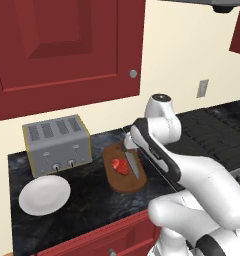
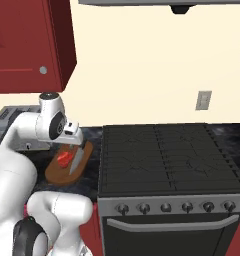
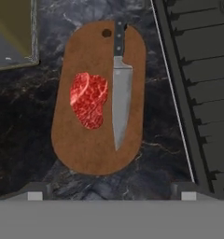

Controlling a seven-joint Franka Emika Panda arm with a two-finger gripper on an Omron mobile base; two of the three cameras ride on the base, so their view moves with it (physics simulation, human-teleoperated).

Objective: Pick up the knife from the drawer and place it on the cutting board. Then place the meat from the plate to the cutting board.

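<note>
On the cutting board (image 3: 98, 149) — meat (image 3: 88, 99) beside knife (image 3: 121, 93); gripper state hidden — fingertips cropped.

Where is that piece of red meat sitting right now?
The meat lies on the cutting board, just beside the knife, between the toaster and the stove.

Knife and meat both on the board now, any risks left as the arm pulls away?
1. The knife lies close beside the meat on the cutting board; a low retreat of the gripper, which hangs above the board, could nudge either off.
2. The knife's handle reaches the board's far end near the rim, so a bump might tip it onto the counter.
3. The drawer looks open below; the arm might clip it.
</note>
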